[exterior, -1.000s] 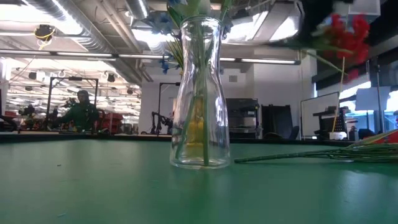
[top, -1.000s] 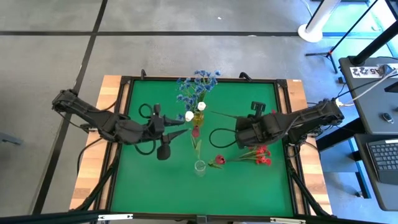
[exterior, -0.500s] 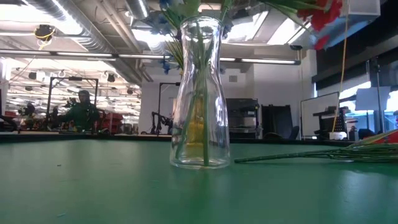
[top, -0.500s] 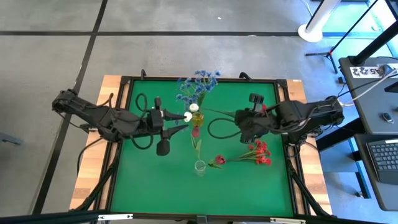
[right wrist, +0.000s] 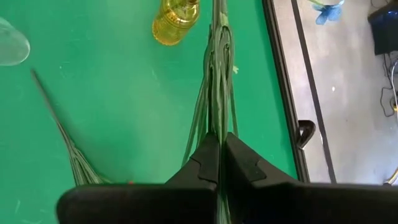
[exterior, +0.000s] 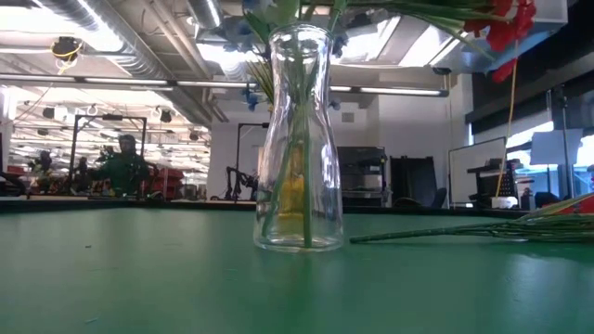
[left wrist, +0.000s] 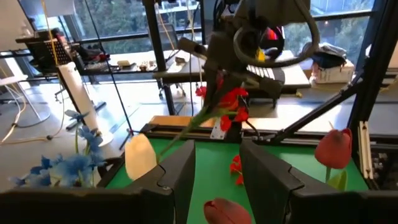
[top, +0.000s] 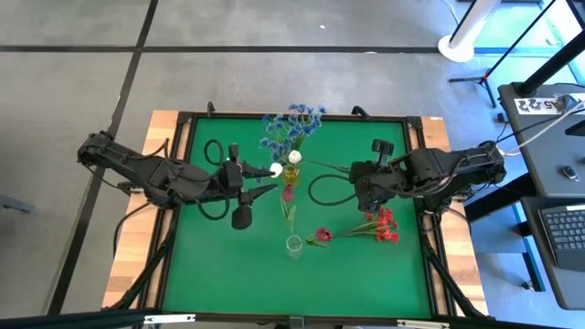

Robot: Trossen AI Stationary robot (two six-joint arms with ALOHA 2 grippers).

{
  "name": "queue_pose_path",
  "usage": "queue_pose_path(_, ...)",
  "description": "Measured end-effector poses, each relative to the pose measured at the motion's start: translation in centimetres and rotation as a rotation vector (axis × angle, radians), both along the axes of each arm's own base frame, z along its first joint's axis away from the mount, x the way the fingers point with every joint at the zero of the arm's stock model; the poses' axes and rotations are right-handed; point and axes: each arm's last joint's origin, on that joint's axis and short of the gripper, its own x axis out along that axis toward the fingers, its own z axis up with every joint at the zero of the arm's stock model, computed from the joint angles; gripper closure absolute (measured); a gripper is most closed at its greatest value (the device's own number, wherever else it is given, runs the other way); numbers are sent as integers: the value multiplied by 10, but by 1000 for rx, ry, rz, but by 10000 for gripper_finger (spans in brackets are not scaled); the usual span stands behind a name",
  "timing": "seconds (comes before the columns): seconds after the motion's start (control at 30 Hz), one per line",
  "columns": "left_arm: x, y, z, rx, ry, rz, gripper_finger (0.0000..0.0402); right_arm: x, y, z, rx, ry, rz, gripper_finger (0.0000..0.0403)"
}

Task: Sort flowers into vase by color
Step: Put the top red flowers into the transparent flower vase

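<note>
A yellow-tinted glass vase (top: 291, 171) stood upright near the middle of the green table mat (top: 228, 265), and is taken here as the landmark. A blue clustered spray (top: 289, 123) rose out of it, fanning toward the far edge of the mat. A white bud (top: 276, 169) was seen just beside the vase on its left-arm side, with a red tulip-like bud (top: 287, 193) on its near side. A clear glass vase (exterior: 299, 139) stood farther toward the near edge, with thin green stems inside it.

The right gripper (right wrist: 219, 152) was held on the right-arm side of the yellow vase, its fingers clamped shut on a bundle of green stems (right wrist: 217, 81) belonging to a red clustered spray (left wrist: 229, 102), carried above the mat. A second red spray (top: 384, 225) lay flat on the mat, on the near right of the yellow vase, and a pink-red bud stood in the clear glass vase, leaning out over the mat.

The left gripper (left wrist: 216, 168) was held on the opposite side of the vase, by the white bud, its fingers parted and nothing seen between them.
</note>
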Motion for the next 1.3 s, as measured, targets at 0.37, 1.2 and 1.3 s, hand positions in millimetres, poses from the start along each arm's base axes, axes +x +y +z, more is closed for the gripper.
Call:
queue_pose_path(0.37,3,-1,-5,-9,24,10,278,0,-8,2,-49,-68,-116,398)
queue_pose_path(1.2,3,-1,-14,-30,95,20,278,0,-8,-71,264,99,139,398)
queue_pose_path(1.3,6,-2,-18,-26,110,20,278,-13,-2,-56,295,13,187,399)
